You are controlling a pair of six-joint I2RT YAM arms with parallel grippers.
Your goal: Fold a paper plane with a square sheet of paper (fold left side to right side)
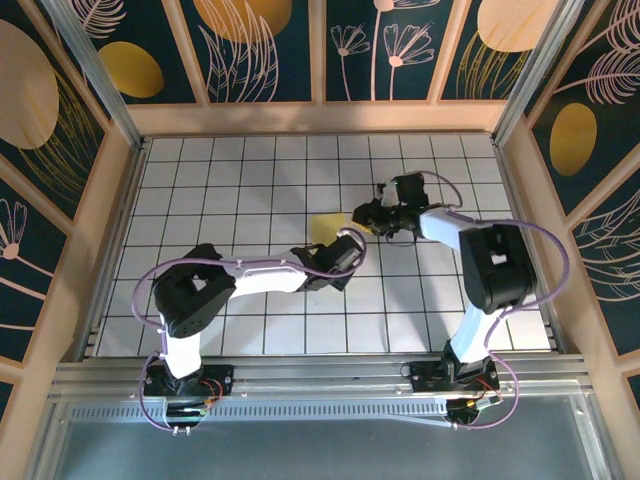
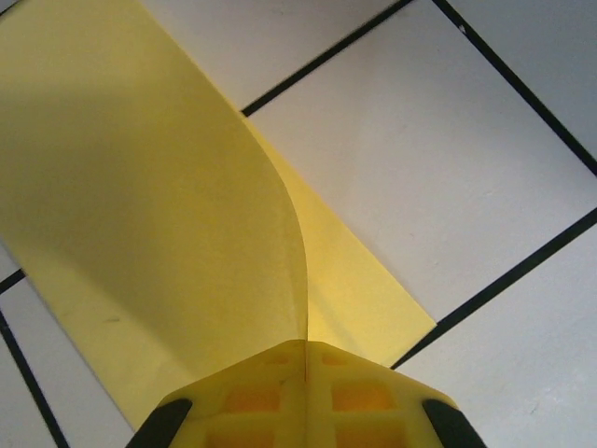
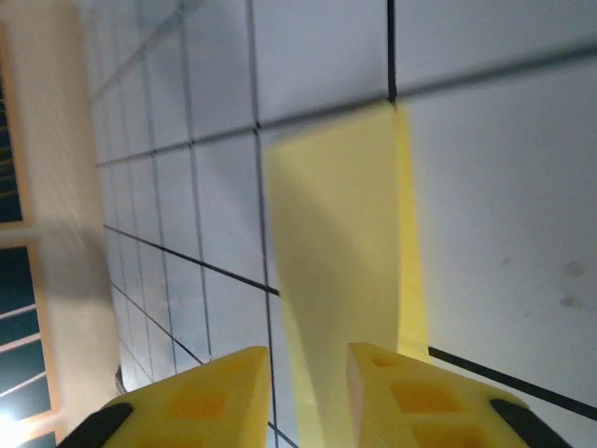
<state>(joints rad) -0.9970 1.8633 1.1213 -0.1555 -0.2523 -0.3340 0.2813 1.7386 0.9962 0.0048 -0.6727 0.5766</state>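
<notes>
Nearest, the left gripper is pinched shut on an edge of the square sheet of paper, and the lifted flap curls up off the gridded table near its centre. Just beyond, the right gripper has its fingers parted over the yellow strip, clamping nothing. This looks like the left-over-right fold, so next that edge needs carrying across, laid flush, then creased.
</notes>
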